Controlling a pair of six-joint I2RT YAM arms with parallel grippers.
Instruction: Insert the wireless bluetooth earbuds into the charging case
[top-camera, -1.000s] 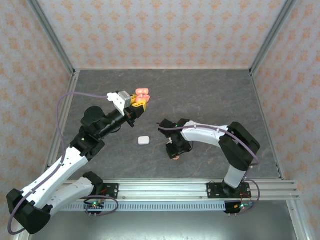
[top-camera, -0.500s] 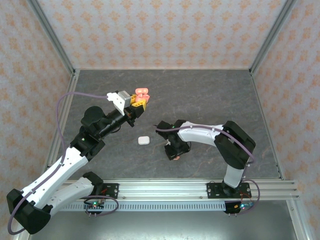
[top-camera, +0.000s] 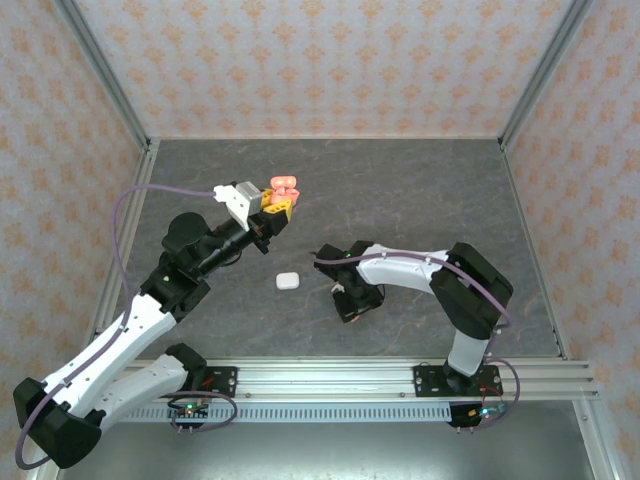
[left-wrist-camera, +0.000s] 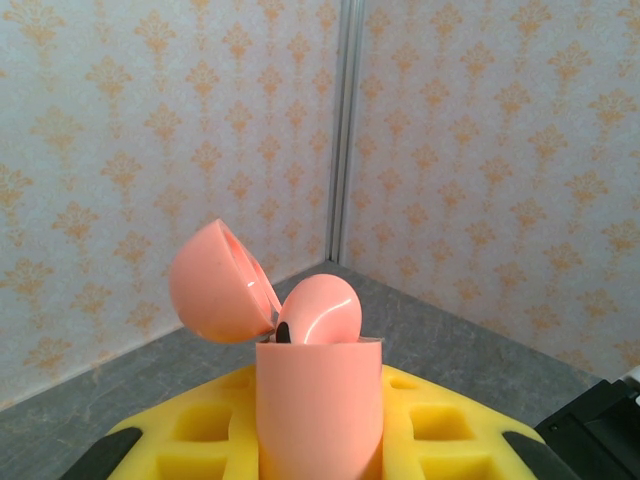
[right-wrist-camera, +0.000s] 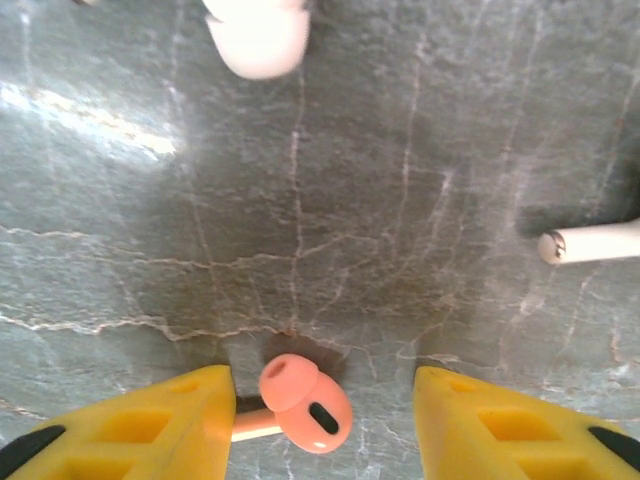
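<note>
The left tool (top-camera: 276, 203) is pressed together on a coral-pink plastic charging case (left-wrist-camera: 320, 400), held upright in the air with its lid tipped open. The left wrist view shows a pink bud head (left-wrist-camera: 318, 310) in its mouth. The right tool (right-wrist-camera: 320, 392) stands spread, low over the grey marbled worktop (right-wrist-camera: 400, 150). A coral-pink stemmed earbud (right-wrist-camera: 305, 402) lies between its yellow fingers (right-wrist-camera: 170, 420). The top view adds a small white rounded case (top-camera: 288, 281) beside this tool.

A coral-pink charging case (left-wrist-camera: 318, 410) is held upright between the yellow pads (left-wrist-camera: 195, 430) of the left gripper (left-wrist-camera: 320, 440), its lid (left-wrist-camera: 215, 285) swung open leftward and one coral-pink earbud (left-wrist-camera: 320, 310) seated in its top, with the grey surface (left-wrist-camera: 150, 365) and its far corner seen behind.
</note>
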